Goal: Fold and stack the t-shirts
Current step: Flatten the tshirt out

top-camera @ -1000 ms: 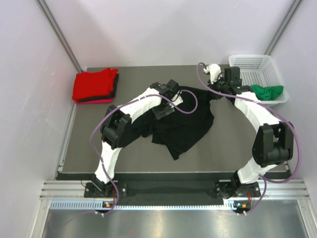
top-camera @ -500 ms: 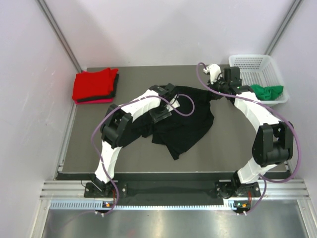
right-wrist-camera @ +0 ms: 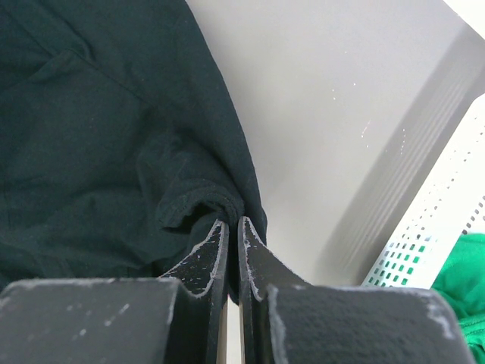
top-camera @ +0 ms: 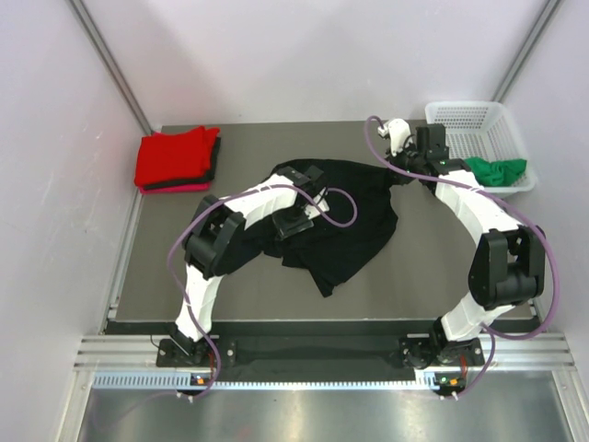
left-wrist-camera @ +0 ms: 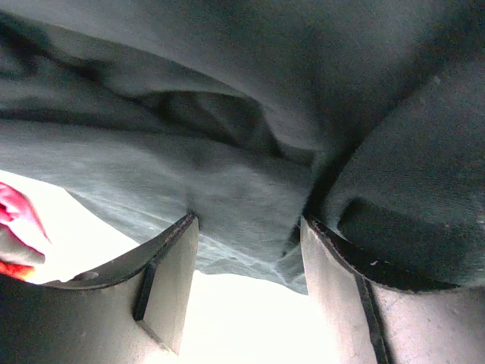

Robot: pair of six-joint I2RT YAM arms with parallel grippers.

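Note:
A black t-shirt (top-camera: 354, 226) lies rumpled across the middle of the table. My right gripper (top-camera: 398, 173) is shut on its back right edge; in the right wrist view the gripper (right-wrist-camera: 233, 224) pinches a rolled hem of the black t-shirt (right-wrist-camera: 114, 136). My left gripper (top-camera: 302, 177) stands open at the shirt's back left edge, where the black cloth (left-wrist-camera: 227, 174) lies beneath and between its fingertips (left-wrist-camera: 170, 273). A folded red t-shirt (top-camera: 177, 157) tops a stack at the back left, with a pink edge (top-camera: 184, 188) beneath it. A green t-shirt (top-camera: 497, 170) lies bunched in the basket.
The white mesh basket (top-camera: 474, 120) stands at the back right corner, close to my right wrist, and also shows in the right wrist view (right-wrist-camera: 447, 227). Grey walls close in the table on three sides. The left arm's cable (top-camera: 345, 207) loops over the black shirt.
My left gripper has drawn a little to the left and nearer, and the black cloth now lies under its fingertips. The right arm has not moved.

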